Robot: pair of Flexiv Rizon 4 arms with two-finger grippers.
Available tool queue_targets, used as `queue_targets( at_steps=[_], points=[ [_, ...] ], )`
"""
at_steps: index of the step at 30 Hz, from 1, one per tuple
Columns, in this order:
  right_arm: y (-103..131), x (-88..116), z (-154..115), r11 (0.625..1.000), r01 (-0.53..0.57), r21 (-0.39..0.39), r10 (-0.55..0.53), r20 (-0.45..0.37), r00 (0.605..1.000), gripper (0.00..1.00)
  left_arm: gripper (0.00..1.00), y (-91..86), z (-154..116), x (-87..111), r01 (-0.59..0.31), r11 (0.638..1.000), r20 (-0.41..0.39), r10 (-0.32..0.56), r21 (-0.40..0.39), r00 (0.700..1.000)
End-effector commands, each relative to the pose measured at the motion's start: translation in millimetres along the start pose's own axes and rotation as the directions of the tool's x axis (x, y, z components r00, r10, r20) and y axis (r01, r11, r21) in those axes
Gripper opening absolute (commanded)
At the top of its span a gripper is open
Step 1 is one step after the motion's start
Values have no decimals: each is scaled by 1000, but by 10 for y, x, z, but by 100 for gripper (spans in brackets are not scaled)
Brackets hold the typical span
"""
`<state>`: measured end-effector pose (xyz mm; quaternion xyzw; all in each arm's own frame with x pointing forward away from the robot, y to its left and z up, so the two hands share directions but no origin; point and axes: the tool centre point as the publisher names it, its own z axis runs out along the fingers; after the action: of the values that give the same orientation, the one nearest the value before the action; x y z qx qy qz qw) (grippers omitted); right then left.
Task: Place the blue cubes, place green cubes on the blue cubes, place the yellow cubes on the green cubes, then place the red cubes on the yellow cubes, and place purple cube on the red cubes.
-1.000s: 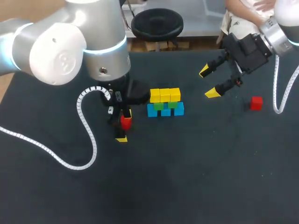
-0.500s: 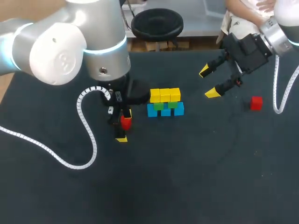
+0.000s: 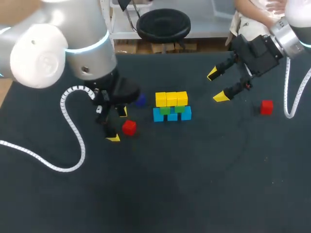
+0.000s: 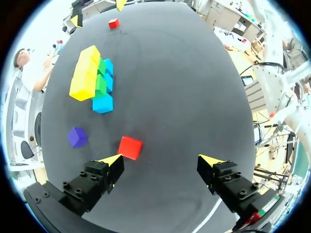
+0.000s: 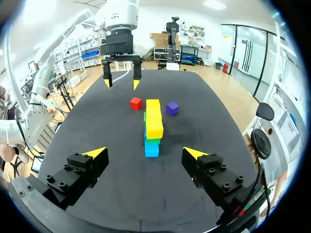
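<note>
Cubes stand stacked mid-table (image 3: pixel 194 170): yellow cubes (image 3: pixel 171 98) on green cubes (image 3: pixel 165 110) on blue cubes (image 3: pixel 158 115). At the stack's 8 o'clock a red cube (image 3: pixel 129 127) lies on the table, just beside the left tool (image 3: pixel 117 125), whose fingers are spread, grasping nothing. A purple cube (image 3: pixel 140 100) sits at the stack's 9 o'clock. The right tool (image 3: pixel 217 86), likewise released, hangs at 2 o'clock, with a second red cube (image 3: pixel 266 107) at 3 o'clock.

Bright, even overhead light is falling on the dark matte counter (image 3: pixel 194 170), casting only soft, faint shadows beside the cube stack (image 3: pixel 171 100). In both wrist views the counter's edges are curving strongly toward the rim, and the room beyond is glowing washed-out white.
</note>
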<state>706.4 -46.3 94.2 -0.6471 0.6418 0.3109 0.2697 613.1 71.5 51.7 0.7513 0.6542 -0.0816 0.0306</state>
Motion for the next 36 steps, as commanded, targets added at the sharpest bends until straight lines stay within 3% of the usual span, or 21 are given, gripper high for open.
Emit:
queue_targets(
  at_steps=[1, 13, 36],
  points=[
    [13, 0, -3, 1000, 0, 3, 0, 0, 1000, 100, 100, 98, 53, 61, -22, 999, 26, 21, 31, 999],
    [13, 0, -3, 1000, 0, 3, 0, 0, 1000, 100, 100, 292, 246, -41, -40, 997, 20, 39, 68, 999],
    [13, 0, -3, 1000, 0, 3, 0, 0, 1000, 100, 100, 349, 342, -30, -6, 993, -36, 10, 118, 999]
  ],
)
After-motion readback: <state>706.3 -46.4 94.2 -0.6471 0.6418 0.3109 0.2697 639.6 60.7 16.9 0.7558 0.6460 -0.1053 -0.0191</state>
